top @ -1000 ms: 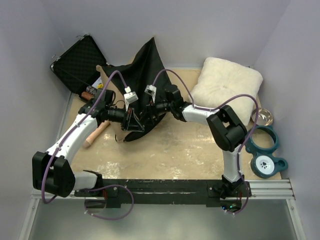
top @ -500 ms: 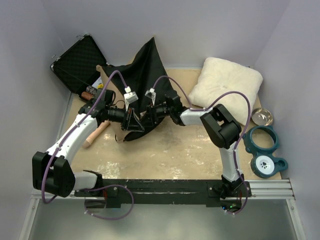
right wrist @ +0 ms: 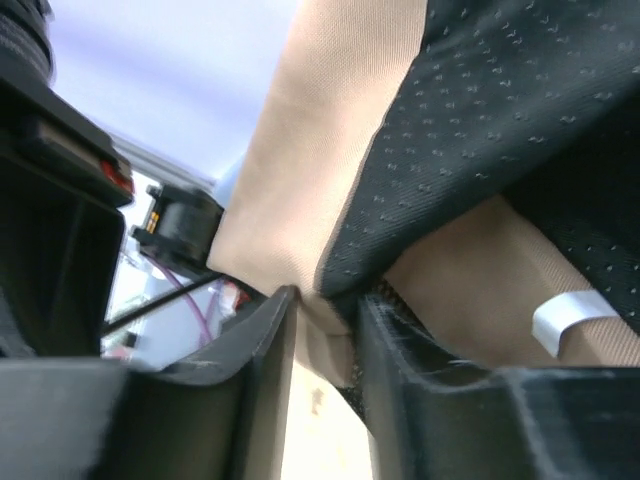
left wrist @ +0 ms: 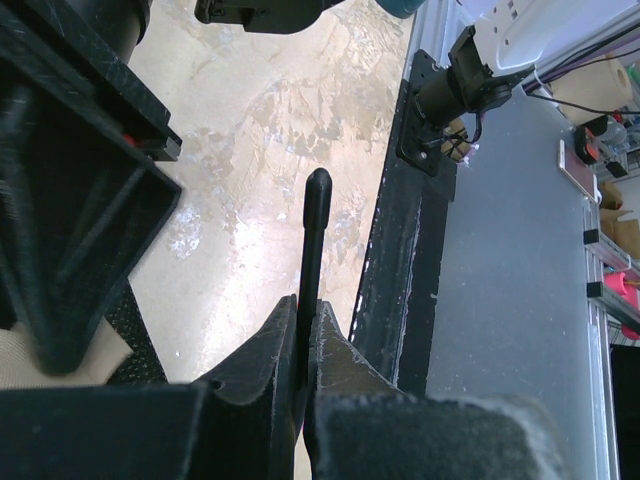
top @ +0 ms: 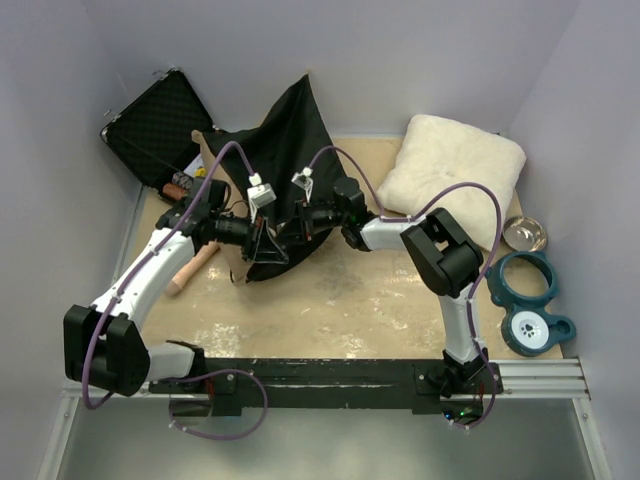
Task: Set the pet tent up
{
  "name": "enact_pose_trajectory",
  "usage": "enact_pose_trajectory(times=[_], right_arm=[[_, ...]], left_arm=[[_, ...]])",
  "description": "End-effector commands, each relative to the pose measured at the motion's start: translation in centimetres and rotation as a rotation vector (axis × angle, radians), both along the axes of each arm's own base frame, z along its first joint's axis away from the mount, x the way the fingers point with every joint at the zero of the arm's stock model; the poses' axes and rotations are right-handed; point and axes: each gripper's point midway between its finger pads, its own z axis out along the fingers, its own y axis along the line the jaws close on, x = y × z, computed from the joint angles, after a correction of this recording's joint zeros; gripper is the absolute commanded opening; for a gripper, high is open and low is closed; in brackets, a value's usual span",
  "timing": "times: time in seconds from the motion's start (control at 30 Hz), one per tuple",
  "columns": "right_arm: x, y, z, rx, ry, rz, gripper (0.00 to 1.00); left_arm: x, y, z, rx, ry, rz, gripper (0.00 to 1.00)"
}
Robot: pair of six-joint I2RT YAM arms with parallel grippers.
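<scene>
The left tool (left wrist: pixel 306 340) is clamped tight on a thin black pole (left wrist: pixel 314 215), whose rounded tip sticks out just past the fingers over the sandy surface (left wrist: pixel 250 130). Gripped that close to the end, the pole looks steadied so its tip can be steered, I'd say. At 2 o'clock of it in the overhead view, very near, the right tool (right wrist: pixel 325 300) is pinched on a fold of the pet tent (top: pixel 285 140). The fold is tan cloth on one side and dotted black lining on the other, with a small white tab (right wrist: pixel 565 320) close by. To me that reads as one arm offering the cloth and the other the pole end, the edge held up so a sleeve or corner pocket faces the tip. Whether a pocket sits right there I can't make out.

The tent lies at about 11 o'clock on the surface and is not yet standing. Its black side is out, one flap rises in a peak against the back wall, and the rest is bunched around both tools. The white cushion (top: pixel 455 170) sits at 2 o'clock, well apart, and the open black case (top: pixel 150 125) at 10 o'clock by the left wall.

Against a second ago, the right arm has swung its wrist toward 9 o'clock, closing on the left tool, with the elbow folding in after it. In the last half second the wrist has also crept slightly toward 12. The left arm and the tent's peak are where they were.
</scene>
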Motion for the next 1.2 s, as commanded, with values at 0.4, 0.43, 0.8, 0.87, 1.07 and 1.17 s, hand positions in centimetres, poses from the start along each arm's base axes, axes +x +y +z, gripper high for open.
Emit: enact_pose_trajectory(times=[0.4, 0.43, 0.8, 0.87, 1.07, 1.17], right_arm=[[0.7, -1.4, 9.2, 0.112, -0.095, -0.025, 0.0], [0.6, -1.5, 9.5, 0.113, -0.09, -0.015, 0.0], [1.3, -3.6, 11.5, 0.119, -0.041, -0.018, 0.0], [1.9, -4.3, 11.3, 0.114, -0.035, -0.032, 0.0], [2.6, -5.6, 11.8, 0.13, -0.01, -0.051, 0.0], [2.7, -5.9, 12.3, 0.151, 0.017, -0.055, 0.0]], left_arm=[[1.7, 4.8, -4.0, 0.218, 0.086, 0.225, 0.0], [1.9, 4.9, -4.3, 0.232, 0.094, 0.237, 0.0], [2.7, 6.1, -5.5, 0.334, 0.089, 0.227, 0.0], [2.7, 6.5, -5.7, 0.356, 0.069, 0.226, 0.0], [2.5, 7.3, -6.7, 0.427, 0.046, 0.184, 0.0], [2.3, 7.6, -7.2, 0.467, 0.031, 0.155, 0.0]])
